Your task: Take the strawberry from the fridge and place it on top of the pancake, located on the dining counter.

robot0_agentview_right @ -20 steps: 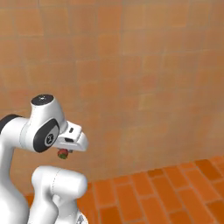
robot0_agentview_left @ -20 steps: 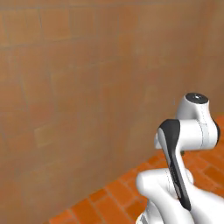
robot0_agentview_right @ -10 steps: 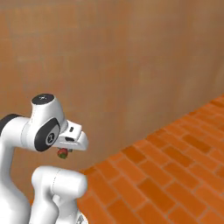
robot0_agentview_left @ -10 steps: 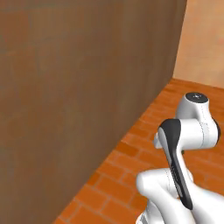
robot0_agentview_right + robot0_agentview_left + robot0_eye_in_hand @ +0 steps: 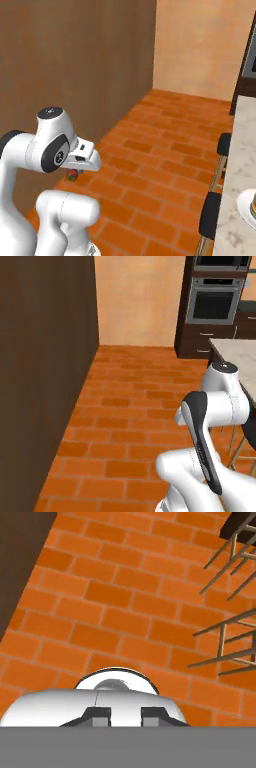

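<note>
In the right base view my gripper [image 5: 75, 171] hangs under the white hand at the left, shut on the strawberry [image 5: 73, 175], a tiny red berry that peeks out below it. The beige marble dining counter [image 5: 235, 165] runs along the right edge, and its corner also shows in the left base view [image 5: 235, 353]. A round white plate [image 5: 247, 201] sits at the counter's near right edge; the pancake on it is cut off by the frame. The fridge is out of view. In the hand view the dark fingertips [image 5: 100, 714] point down at brick floor.
A tall dark brown wall [image 5: 45, 371] stands close on the left. Orange brick floor [image 5: 135, 401] stretches ahead to a built-in oven [image 5: 215, 301]. Dark stools [image 5: 210, 220] line the counter's side, and their thin legs [image 5: 225, 637] cross the hand view.
The whole picture has swung: the base has turned, so the wall slid off to the left and the floor, oven and counter came into view. The arm keeps its pose with the berry.
</note>
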{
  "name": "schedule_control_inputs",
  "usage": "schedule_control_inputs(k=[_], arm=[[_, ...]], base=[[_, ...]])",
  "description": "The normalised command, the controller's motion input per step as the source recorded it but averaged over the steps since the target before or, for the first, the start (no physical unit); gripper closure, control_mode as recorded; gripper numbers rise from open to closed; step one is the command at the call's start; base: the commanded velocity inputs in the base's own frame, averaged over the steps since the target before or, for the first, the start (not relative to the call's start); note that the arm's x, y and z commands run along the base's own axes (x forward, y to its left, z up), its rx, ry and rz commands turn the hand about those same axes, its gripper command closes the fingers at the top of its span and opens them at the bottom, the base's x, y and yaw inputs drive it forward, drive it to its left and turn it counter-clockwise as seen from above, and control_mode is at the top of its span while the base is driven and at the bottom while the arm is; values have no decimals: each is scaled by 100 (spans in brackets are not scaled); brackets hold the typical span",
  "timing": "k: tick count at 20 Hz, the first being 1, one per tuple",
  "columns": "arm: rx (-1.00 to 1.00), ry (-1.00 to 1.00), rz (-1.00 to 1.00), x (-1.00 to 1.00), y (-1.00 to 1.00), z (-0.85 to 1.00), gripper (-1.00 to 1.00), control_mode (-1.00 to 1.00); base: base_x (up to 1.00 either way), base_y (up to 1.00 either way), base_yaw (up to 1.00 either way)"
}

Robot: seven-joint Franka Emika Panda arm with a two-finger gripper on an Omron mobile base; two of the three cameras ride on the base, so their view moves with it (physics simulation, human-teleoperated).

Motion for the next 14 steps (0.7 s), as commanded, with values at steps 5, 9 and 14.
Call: schedule_control_inputs(k=[5, 9, 14], arm=[[0, 0, 0, 0, 0, 0, 100, 100], [0, 0, 0, 0, 0, 0, 100, 100], [0, 0, 0, 0, 0, 0, 100, 100]], base=[[0, -2, -97], [13, 10, -94], [29, 29, -84]])
